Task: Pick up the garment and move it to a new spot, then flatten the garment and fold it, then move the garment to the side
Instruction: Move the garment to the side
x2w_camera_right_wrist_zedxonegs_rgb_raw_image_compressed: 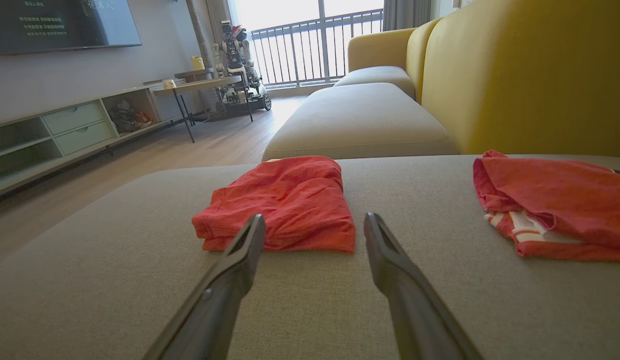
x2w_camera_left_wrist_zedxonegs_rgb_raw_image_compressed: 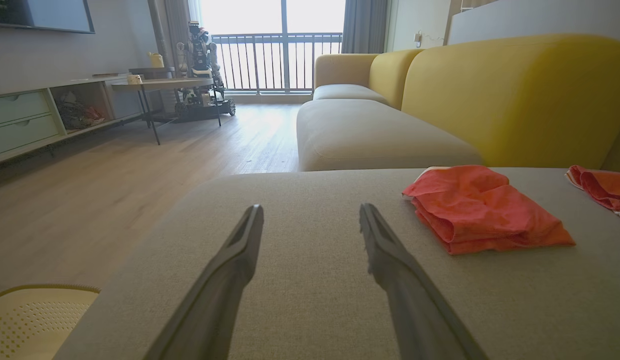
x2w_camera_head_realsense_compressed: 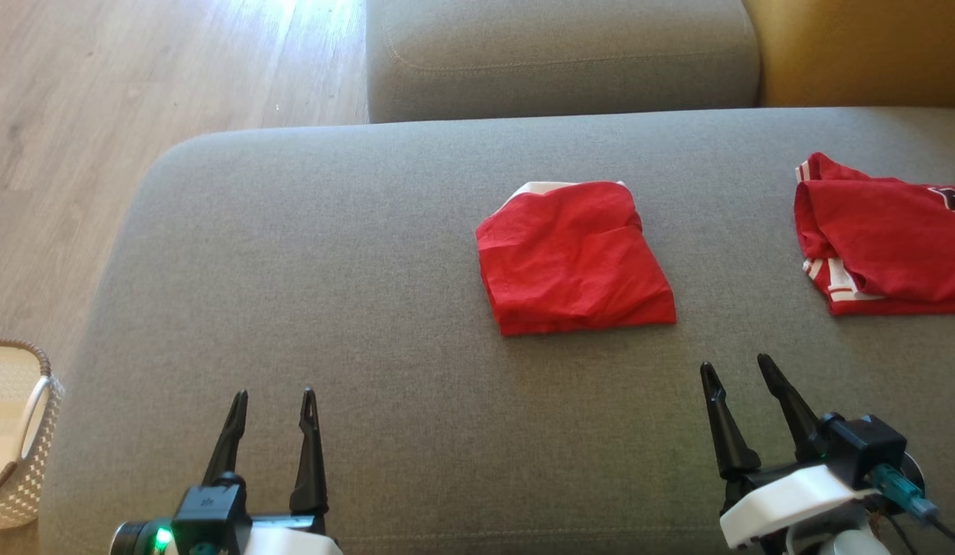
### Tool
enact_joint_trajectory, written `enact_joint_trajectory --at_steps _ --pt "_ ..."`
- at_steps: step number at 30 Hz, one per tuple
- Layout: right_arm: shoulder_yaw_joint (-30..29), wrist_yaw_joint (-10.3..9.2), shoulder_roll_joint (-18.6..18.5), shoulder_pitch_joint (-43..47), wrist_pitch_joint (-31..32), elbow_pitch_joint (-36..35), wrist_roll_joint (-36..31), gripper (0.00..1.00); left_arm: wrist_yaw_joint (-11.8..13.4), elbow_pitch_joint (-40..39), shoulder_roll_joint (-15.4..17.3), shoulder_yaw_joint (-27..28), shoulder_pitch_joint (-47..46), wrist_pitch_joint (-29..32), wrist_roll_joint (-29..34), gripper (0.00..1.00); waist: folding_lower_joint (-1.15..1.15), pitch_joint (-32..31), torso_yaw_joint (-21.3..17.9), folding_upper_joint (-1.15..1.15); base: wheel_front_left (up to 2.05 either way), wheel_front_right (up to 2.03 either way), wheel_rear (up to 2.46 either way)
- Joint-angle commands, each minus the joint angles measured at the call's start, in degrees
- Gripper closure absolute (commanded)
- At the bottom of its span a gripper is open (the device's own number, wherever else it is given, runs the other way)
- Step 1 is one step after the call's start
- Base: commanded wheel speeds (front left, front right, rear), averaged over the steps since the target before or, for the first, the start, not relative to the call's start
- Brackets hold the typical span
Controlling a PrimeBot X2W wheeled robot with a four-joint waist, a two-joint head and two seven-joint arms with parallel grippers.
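**While the folded red garment lies mid-cushion, both grippers wait empty**

Although two red pieces share the seat, the garment (x2w_camera_head_realsense_compressed: 573,258) I take to be the task's own is the compact one lying slightly right of the middle of the grey cushion (x2w_camera_head_realsense_compressed: 331,270). It is folded into a rough square, fairly flat, with a white edge showing along its far side. Nothing touches it.

The right gripper (x2w_camera_head_realsense_compressed: 735,362) hovers nearer the robot, just short of the garment's near edge, fingers spread and holding nothing. The left gripper (x2w_camera_head_realsense_compressed: 275,395) hangs well apart to the left over bare cushion, likewise spread and empty.

A second red garment (x2w_camera_head_realsense_compressed: 886,247), with white striped trim, lies at the cushion's right end in a looser bundle, clear of the first. A woven basket (x2w_camera_head_realsense_compressed: 15,432) stands on the wooden floor (x2w_camera_head_realsense_compressed: 99,92) off the cushion's left side.

By my reading, the flattening and folding look done, and what is left is the move to the side. Whether the second piece is a finished one set aside I cannot tell.
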Motion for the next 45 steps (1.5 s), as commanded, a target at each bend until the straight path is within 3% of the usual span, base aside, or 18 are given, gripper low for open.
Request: enact_joint_trajectory --at_steps 1,29,37,45 --pt "1.5 -0.01 -0.1 -1.2 -0.5 -1.9 0.3 0.00 0.5 -1.7 0.0 1.6 -1.8 -0.7 0.6 0.00 0.00 -0.1 0.0 0.00 0.00 0.00 0.00" --pt "1.6 -0.01 -0.1 -1.1 -0.5 -0.3 -1.3 0.00 0.5 -1.0 0.0 -0.1 -1.6 -0.7 1.7 0.00 0.00 0.4 1.1 0.00 0.00 0.00 0.00" --pt "0.2 -0.01 -0.1 -10.4 -0.5 8.5 0.8 0.00 -0.5 0.3 0.0 -1.5 -3.3 -0.7 1.1 0.00 0.00 2.9 2.6 0.00 0.00 0.00 0.00" --pt "-4.7 -0.01 -1.4 -30.9 -0.5 27.0 -2.0 0.00 -2.5 0.9 0.0 -4.9 -9.2 -0.7 0.4 0.00 0.00 10.2 6.7 0.00 0.00 0.00 0.00"
